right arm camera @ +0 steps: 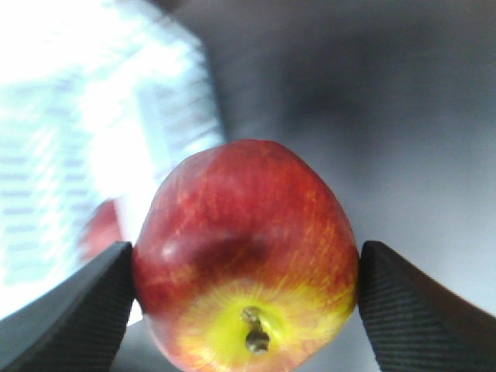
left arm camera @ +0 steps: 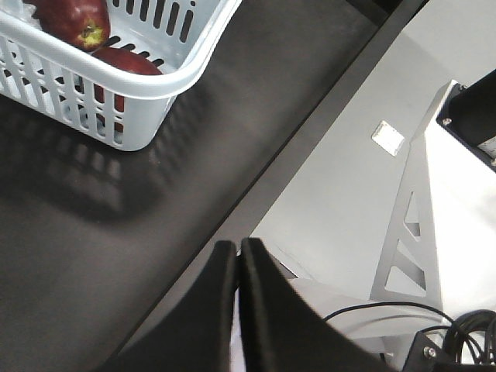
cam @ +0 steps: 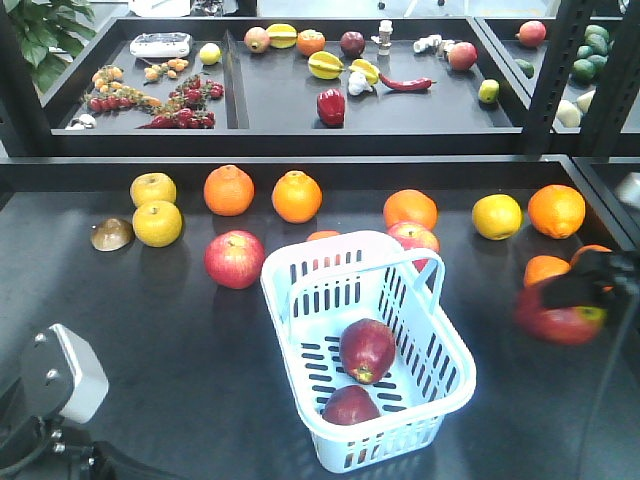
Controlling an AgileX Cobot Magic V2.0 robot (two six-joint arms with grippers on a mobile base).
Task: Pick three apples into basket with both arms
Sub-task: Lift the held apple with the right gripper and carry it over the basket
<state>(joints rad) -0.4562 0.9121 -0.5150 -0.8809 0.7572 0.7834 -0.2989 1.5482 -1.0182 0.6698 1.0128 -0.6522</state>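
The pale blue-white basket (cam: pixel 300 250) stands in the middle of the dark table. Two dark red apples lie in it, one (cam: pixel 367 349) mid-basket and one (cam: pixel 351 405) at its near end. They also show in the left wrist view (left arm camera: pixel 77 19) (left arm camera: pixel 128 62) inside the basket (left arm camera: pixel 174 81). My right gripper (cam: pixel 568 300) is shut on a third red apple (cam: pixel 558 320), held in the air right of the basket. The right wrist view shows this apple (right arm camera: pixel 240 209), stem dimple toward the camera, between the gripper's (right arm camera: pixel 244 252) two pads, with the blurred basket (right arm camera: pixel 93 116) at left. My left gripper (left arm camera: pixel 236 248) is shut and empty, over the table's front edge.
A lighter red fruit (cam: pixel 234 259) lies left of the basket and another (cam: pixel 414 238) just behind it. Oranges (cam: pixel 229 190) (cam: pixel 297 196) (cam: pixel 556 210) and yellow fruits (cam: pixel 157 222) line the back. An orange (cam: pixel 545 269) sits by the right gripper. A raised shelf (cam: pixel 300 140) holds more produce.
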